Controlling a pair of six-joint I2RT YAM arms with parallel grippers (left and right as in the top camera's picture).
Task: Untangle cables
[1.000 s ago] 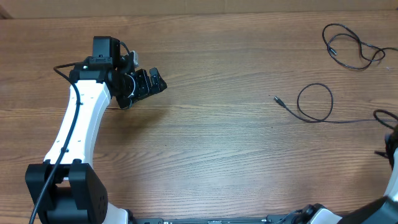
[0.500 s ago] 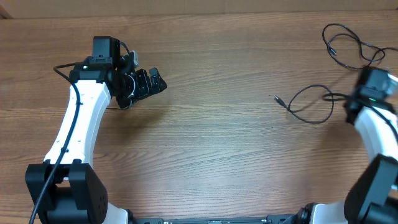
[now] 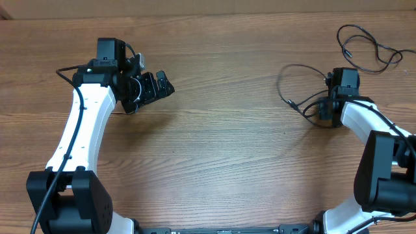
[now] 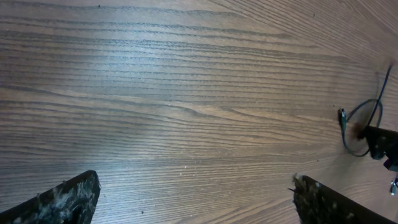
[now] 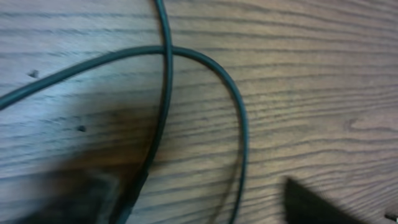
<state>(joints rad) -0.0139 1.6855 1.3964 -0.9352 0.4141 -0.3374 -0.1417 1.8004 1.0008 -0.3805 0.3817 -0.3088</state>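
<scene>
A thin black cable (image 3: 294,104) lies in loose loops at the right of the wooden table, and its strands cross in the right wrist view as the cable (image 5: 166,51). My right gripper (image 3: 323,109) sits low over those loops, open, with two strands running between its fingertips (image 5: 199,208) and nothing pinched. A second black cable (image 3: 377,45) lies apart at the far right corner. My left gripper (image 3: 162,86) hovers open and empty at the left, far from both cables; in its own view the left gripper (image 4: 193,199) faces bare wood, with the looped cable (image 4: 360,127) far off.
The wooden table (image 3: 221,143) runs between the two arms. My right arm's white link (image 3: 364,120) reaches in from the right edge, just below the second cable.
My right arm has swung in from the right edge to the looped cable. The loop has shifted left and reshaped, and the right jaws now stand apart. The left arm has not moved.
</scene>
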